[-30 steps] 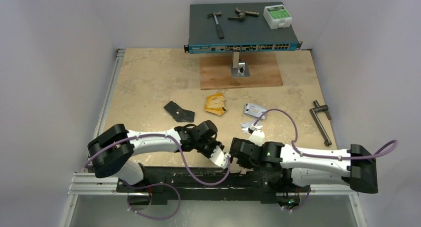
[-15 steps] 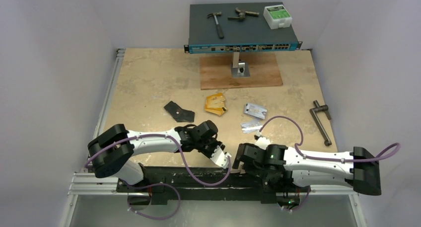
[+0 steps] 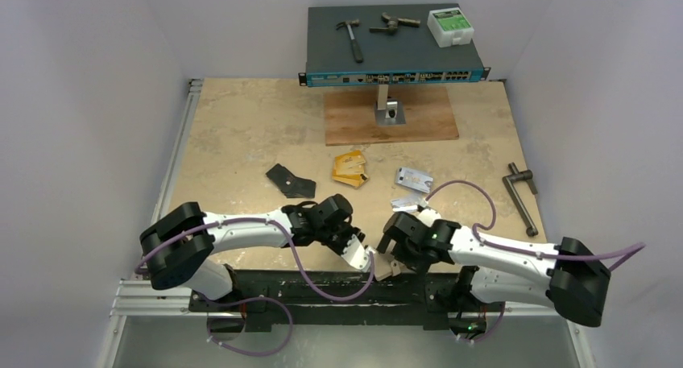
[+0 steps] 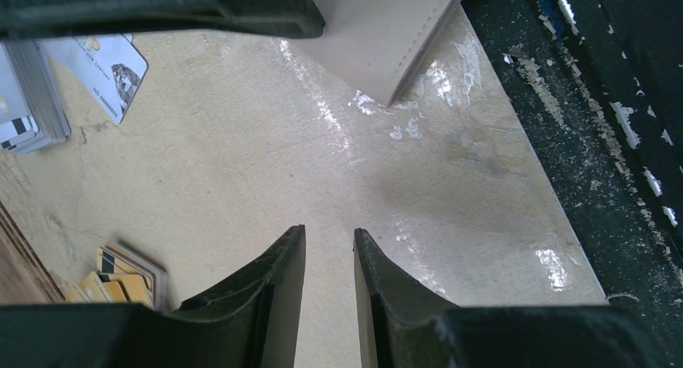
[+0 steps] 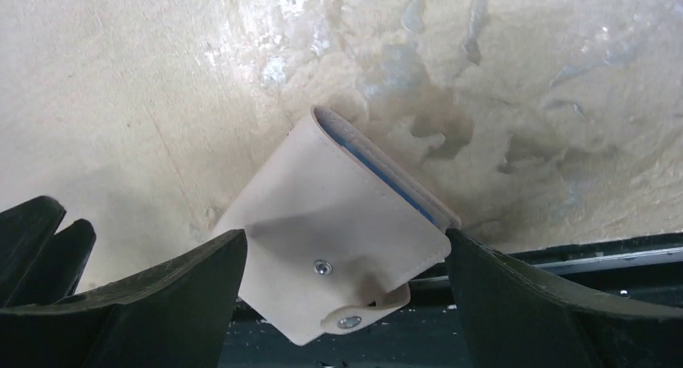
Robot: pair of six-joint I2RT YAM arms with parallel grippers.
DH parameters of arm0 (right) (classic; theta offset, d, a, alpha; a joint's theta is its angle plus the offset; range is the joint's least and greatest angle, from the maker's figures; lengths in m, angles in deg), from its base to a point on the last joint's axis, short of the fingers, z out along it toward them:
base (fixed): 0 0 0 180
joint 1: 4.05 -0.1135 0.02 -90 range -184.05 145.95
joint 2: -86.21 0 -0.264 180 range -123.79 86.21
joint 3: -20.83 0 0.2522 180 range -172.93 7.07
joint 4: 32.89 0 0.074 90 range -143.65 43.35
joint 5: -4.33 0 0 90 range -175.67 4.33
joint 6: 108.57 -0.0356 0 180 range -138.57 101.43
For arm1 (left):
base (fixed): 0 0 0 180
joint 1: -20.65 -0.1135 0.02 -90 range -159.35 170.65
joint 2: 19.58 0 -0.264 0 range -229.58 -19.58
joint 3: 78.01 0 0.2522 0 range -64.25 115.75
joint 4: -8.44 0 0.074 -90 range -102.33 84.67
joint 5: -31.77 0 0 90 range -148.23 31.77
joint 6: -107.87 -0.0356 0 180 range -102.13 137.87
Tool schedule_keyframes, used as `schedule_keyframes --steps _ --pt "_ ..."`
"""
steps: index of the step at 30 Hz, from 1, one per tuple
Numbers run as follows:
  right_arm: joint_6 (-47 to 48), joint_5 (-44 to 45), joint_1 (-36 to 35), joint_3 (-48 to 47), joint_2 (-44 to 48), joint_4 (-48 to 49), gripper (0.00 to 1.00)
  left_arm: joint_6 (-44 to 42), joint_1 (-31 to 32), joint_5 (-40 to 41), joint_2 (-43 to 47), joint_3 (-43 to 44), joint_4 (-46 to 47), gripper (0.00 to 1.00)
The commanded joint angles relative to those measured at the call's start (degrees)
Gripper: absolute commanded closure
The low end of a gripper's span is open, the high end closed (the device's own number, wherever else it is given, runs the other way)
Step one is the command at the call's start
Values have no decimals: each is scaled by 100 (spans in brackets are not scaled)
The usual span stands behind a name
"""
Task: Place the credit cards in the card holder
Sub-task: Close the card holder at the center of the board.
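Observation:
The tan card holder (image 5: 338, 223) lies folded at the table's near edge with its snap tab undone, partly over the black rail. It also shows in the top view (image 3: 383, 269) and in the left wrist view (image 4: 387, 38). My right gripper (image 5: 346, 303) is wide open, one finger on each side of the holder. My left gripper (image 4: 329, 247) is empty just left of the holder, its fingers only narrowly apart. Orange cards (image 3: 349, 168) and silvery cards (image 3: 413, 179) lie mid-table. Both also show in the left wrist view: silvery ones (image 4: 32, 94) and orange ones (image 4: 121, 271).
Fanned black cards lie left of the orange cards. A metal crank (image 3: 522, 195) lies at the right. A network switch (image 3: 395, 42) with tools on top stands on a wooden board (image 3: 391, 114) at the back. The black rail (image 4: 612, 126) borders the near edge.
My right wrist has come down a little, and its open jaws now straddle the card holder. My left arm has barely moved.

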Motion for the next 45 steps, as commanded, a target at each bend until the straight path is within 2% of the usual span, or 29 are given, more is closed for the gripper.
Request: schedule_keyframes --steps 1,11,16,23,27,34,40,45 --pt "924 -53 442 -368 -649 792 7 -7 -2 18 248 -94 159 72" --pt "2166 -494 1256 -1537 -2440 1926 18 41 -121 50 440 -305 114 73" --pt "2599 -598 1428 -2317 -3112 1806 18 3 -168 82 483 -465 138 73" --pt "2976 -415 2111 -1972 -1820 1011 8 61 -52 -60 501 -409 252 72" --pt "2892 -1020 2156 -1224 -1069 933 5 15 215 -104 493 -426 487 71" --pt "2546 -2083 2157 14 52 1393 1 -186 570 -45 364 -496 773 68" --pt "2451 -2380 2092 219 262 1456 1 -325 767 -34 151 -562 944 66" --pt "2190 -2570 1743 380 -31 2058 3 -481 807 90 -266 -552 1298 66"
